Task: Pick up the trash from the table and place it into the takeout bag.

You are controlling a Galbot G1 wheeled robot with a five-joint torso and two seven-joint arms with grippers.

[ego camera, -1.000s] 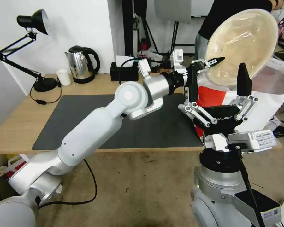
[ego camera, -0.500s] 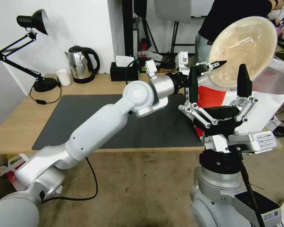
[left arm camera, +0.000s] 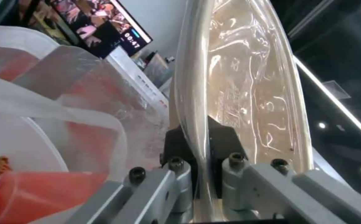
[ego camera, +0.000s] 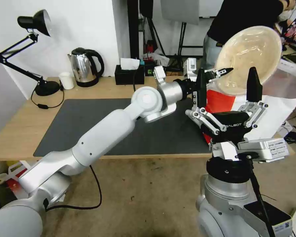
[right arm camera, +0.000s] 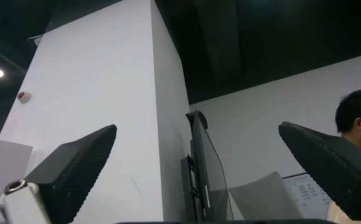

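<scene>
**Beige bowl held on edge above the bag mouth**

The left hand [ego camera: 220, 71] pinches the rim of the round beige lidded bowl [ego camera: 250, 59], holding it tilted nearly on edge above the takeout bag [ego camera: 273, 112], which stands at the right end of the surface [ego camera: 16, 131]. In the left wrist view the fingers [left arm camera: 226, 143] clamp the rim, and the red paper cup [left arm camera: 35, 193] already lies inside the bag. The right hand [ego camera: 225, 87] is parked in front of the bag, spread and holding nothing. To do this step well, the bowl should probably go down edge-first through the opening, clear of the handles, and be released only once low inside.
</scene>
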